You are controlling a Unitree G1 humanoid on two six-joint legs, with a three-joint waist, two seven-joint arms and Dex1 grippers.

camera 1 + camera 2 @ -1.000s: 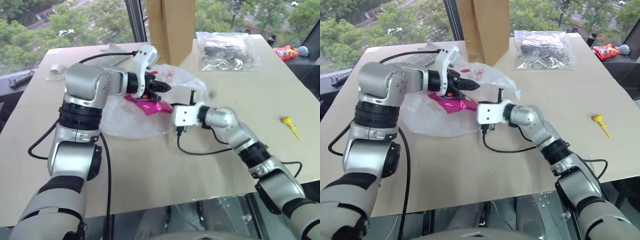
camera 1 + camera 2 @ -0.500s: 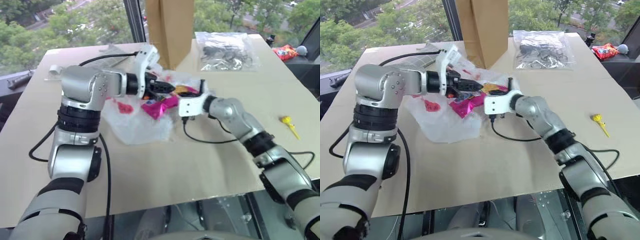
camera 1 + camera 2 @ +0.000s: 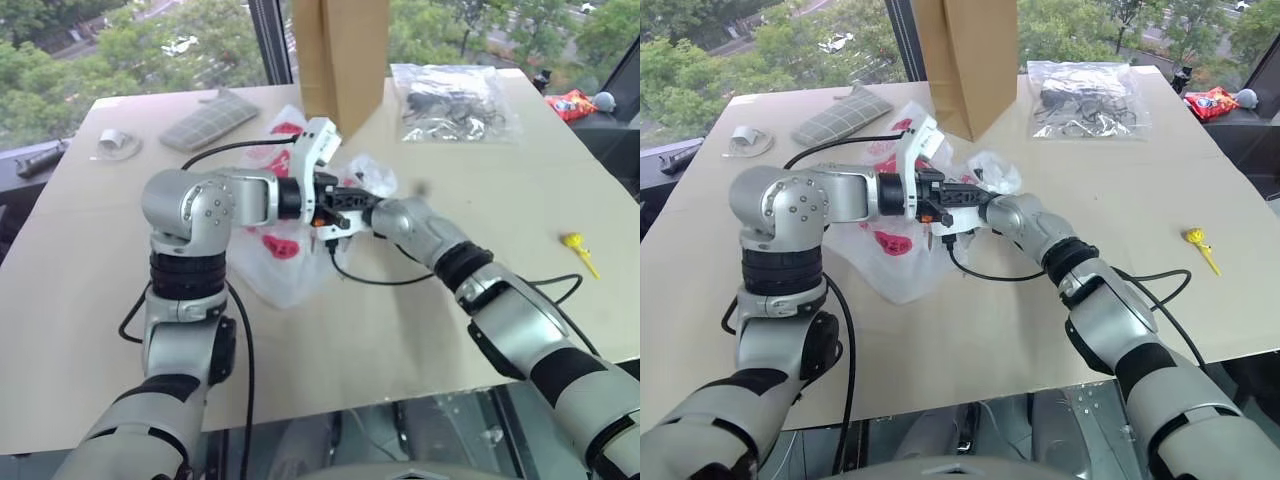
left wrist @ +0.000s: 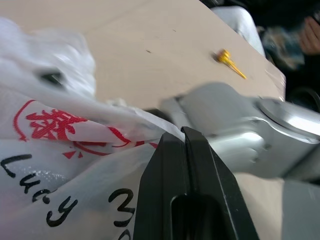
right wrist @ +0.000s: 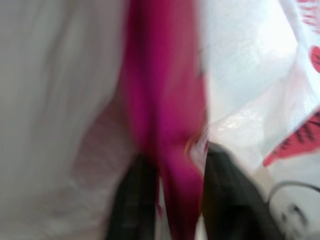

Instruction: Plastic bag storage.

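The left gripper [image 4: 186, 137] is pinching the thin, crinkled plastic bag [image 3: 895, 265]; the right gripper's [image 5: 172, 170] parted fingers are straddling a glossy pink packet [image 5: 165, 100].

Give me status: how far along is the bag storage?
Done: the plastic bag is partly gathered up off the table, the left gripper shut on it. In hand: the right gripper is at the bag with the pink snack packet between its fingers. Left: the bag hangs loose, not yet compacted or stowed.
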